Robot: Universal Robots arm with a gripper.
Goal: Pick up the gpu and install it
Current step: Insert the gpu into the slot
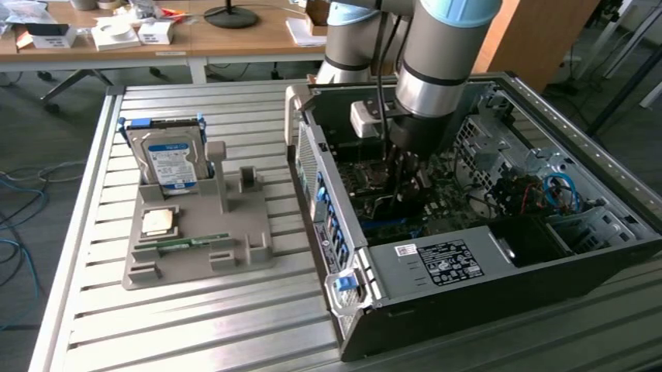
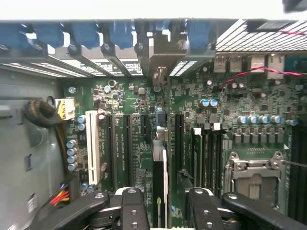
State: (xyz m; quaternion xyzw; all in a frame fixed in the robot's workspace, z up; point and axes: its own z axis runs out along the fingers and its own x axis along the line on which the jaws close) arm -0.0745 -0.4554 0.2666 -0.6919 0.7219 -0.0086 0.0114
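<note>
Faintly, white-labelled computer case (image 1: pixel 445 262), text illegible

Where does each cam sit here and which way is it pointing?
Exterior view: raised, off the arm, looking down across the slatted table at the open PC case and the grey parts holder; the robot arm reaches into the case.
Wrist view: on the wrist, looking straight down at the motherboard; the open gripper straddles the gpu, standing edge-on in a slot.
Shared: the motherboard inside the case and the gripper over it.
</note>
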